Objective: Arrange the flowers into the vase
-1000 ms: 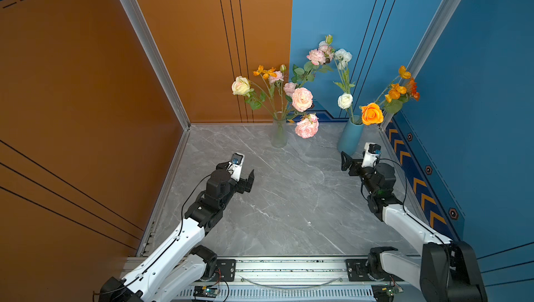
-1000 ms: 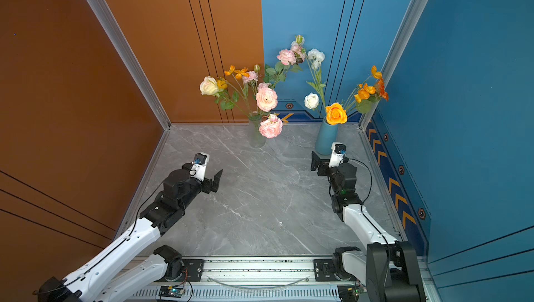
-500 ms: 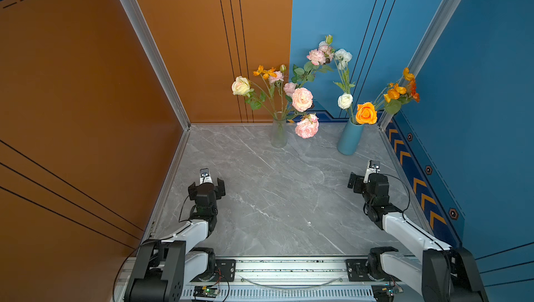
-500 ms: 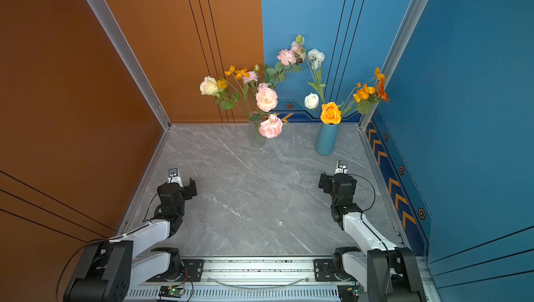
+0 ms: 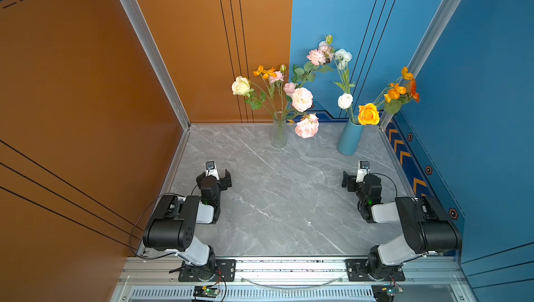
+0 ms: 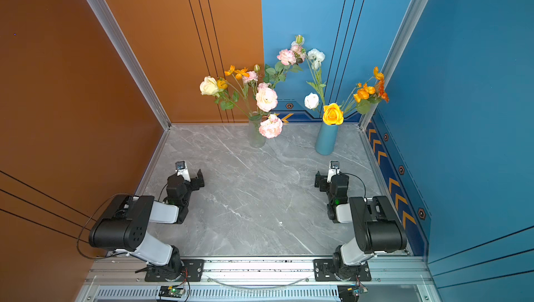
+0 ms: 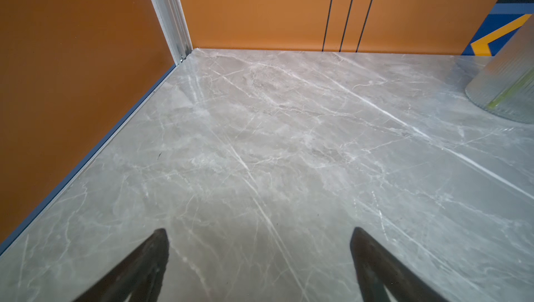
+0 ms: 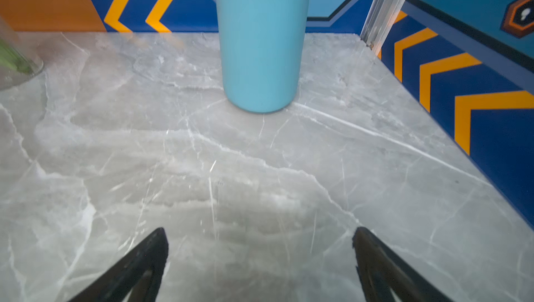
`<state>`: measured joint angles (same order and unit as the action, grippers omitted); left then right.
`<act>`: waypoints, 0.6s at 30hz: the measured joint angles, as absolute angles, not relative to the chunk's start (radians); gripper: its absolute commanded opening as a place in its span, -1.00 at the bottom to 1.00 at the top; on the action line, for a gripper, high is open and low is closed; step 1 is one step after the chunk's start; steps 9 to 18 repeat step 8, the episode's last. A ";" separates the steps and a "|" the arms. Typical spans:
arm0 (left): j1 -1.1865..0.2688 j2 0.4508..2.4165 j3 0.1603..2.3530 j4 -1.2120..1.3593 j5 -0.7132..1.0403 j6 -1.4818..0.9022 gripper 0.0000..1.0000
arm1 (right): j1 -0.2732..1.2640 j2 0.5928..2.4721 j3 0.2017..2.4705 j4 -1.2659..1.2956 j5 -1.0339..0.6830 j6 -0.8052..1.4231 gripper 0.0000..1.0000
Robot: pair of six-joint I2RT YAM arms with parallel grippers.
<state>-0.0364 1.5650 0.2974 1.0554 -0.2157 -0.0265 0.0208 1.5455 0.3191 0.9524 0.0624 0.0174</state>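
Top views: left tool (image 5: 214, 177), right tool (image 5: 359, 179) wide, empty; flowers (image 5: 302, 99) stand well beyond both.

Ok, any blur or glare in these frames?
Left wrist view: glass vase at the frame edge is soft, fingers dark and blurred. Right wrist view: blue vase crisp, faint coloured reflection on the table. Both top views: evenly lit, flowers sharp.

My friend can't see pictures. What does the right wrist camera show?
A blue vase stands on the grey marble table, just ahead of the open, empty right gripper. A glass vase with green stems peeks in at the edge.
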 measured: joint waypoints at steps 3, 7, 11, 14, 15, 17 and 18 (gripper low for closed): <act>-0.051 1.565 0.311 1.054 -0.199 0.003 0.96 | 0.007 1.545 0.342 0.960 0.049 0.028 1.00; -0.060 1.565 0.335 1.010 -0.178 0.026 0.96 | 0.013 1.545 0.342 0.957 0.040 0.030 1.00; -0.060 1.565 0.341 1.002 -0.178 0.028 0.96 | 0.013 1.545 0.342 0.957 0.037 0.030 1.00; -0.060 1.565 0.341 1.002 -0.178 0.028 0.96 | 0.013 1.545 0.342 0.957 0.037 0.030 1.00; -0.060 1.565 0.341 1.002 -0.178 0.028 0.96 | 0.013 1.545 0.342 0.957 0.037 0.030 1.00; -0.060 1.565 0.341 1.002 -0.178 0.028 0.96 | 0.013 1.545 0.342 0.957 0.037 0.030 1.00; -0.060 1.565 0.341 1.002 -0.178 0.028 0.96 | 0.013 1.545 0.342 0.957 0.037 0.030 1.00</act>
